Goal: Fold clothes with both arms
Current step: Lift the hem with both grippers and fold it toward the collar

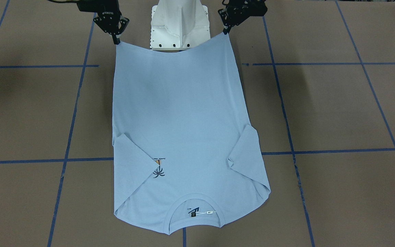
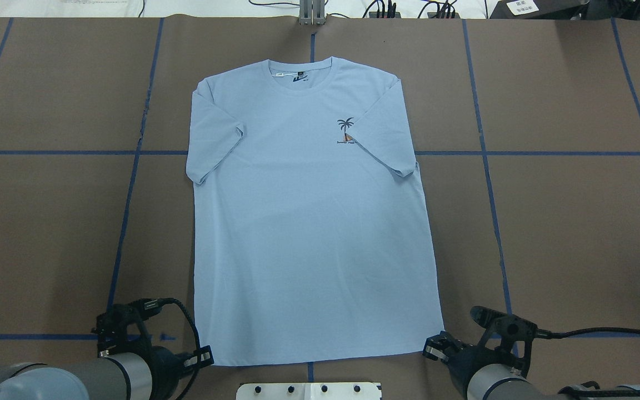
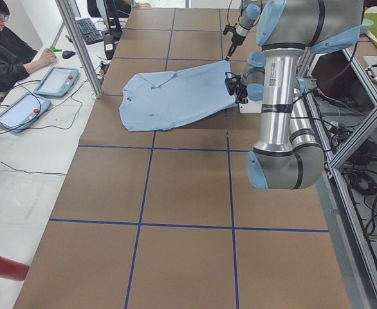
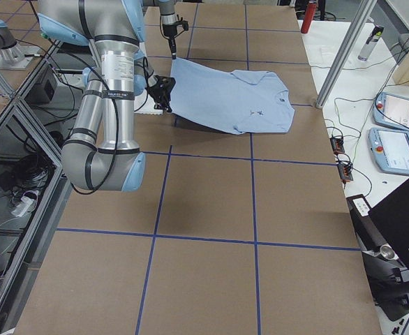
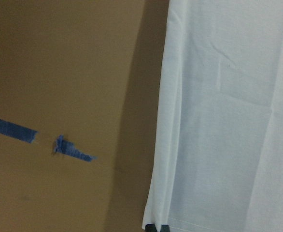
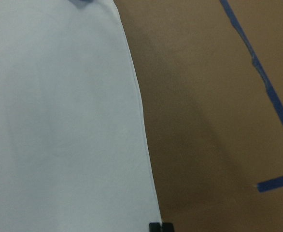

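T-shirt [image 1: 180,103] tag [image 1: 210,212] clearer front-on than overhead

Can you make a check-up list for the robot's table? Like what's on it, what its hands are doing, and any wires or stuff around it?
Surface: brown table marked with blue tape lines.
Job's things: light blue T-shirt face up, both sleeves folded in, collar away from the robot, hem end held up off the table.
Clutter: nothing seen.
Grippers: left gripper and right gripper each have jaws closed on a hem corner.
Cables: black cable loops by the left wrist; second cable trails from the right wrist.
Surroundings: white base between the arms; a person sits at a white bench with tablets.
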### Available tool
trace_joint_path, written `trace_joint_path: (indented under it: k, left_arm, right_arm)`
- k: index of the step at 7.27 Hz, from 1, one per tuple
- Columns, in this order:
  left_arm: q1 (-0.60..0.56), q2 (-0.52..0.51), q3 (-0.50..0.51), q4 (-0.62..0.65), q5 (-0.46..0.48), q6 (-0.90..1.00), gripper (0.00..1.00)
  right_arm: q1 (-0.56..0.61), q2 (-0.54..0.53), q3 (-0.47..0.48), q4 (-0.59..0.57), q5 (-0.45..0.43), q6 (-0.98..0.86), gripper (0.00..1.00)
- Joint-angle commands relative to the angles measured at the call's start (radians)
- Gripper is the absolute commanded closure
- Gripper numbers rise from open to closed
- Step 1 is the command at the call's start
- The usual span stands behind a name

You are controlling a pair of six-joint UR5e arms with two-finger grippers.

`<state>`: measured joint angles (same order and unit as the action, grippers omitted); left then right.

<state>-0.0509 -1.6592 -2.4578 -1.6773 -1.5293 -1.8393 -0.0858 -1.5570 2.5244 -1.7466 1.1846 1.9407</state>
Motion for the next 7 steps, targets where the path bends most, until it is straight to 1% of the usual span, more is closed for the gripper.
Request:
trace_joint_path:
  k: [1, 2, 3, 4, 5, 6, 7]
  left_arm:
    - [-0.058, -0.005, -0.217, 0.152, -0.109, 0.017, 1.00]
    - [-0.128, -0.030, -0.236, 0.171, -0.158, 0.096, 1.00]
    - [-0.209, -0.080, -0.218, 0.186, -0.175, 0.220, 1.00]
    - [-0.287, -0.120, -0.173, 0.206, -0.208, 0.300, 1.00]
    - [-0.373, -0.173, -0.099, 0.226, -0.216, 0.363, 1.00]
    - [-0.476, -0.227, -0.010, 0.231, -0.219, 0.465, 1.00]
    - [-0.562, -0.270, 0.090, 0.231, -0.244, 0.538, 1.00]
  right_arm:
    - [0.079, 0.133, 0.189, -0.271, 0.151, -0.003, 1.00]
    - [0.146, 0.185, 0.183, -0.322, 0.208, -0.058, 1.00]
    - [0.200, 0.281, 0.156, -0.335, 0.213, -0.178, 1.00]
    - [0.275, 0.352, 0.101, -0.350, 0.216, -0.224, 1.00]
    - [0.391, 0.424, 0.023, -0.349, 0.289, -0.306, 1.00]
    - [0.516, 0.467, -0.078, -0.331, 0.384, -0.380, 1.00]
    - [0.606, 0.515, -0.195, -0.279, 0.415, -0.463, 1.00]
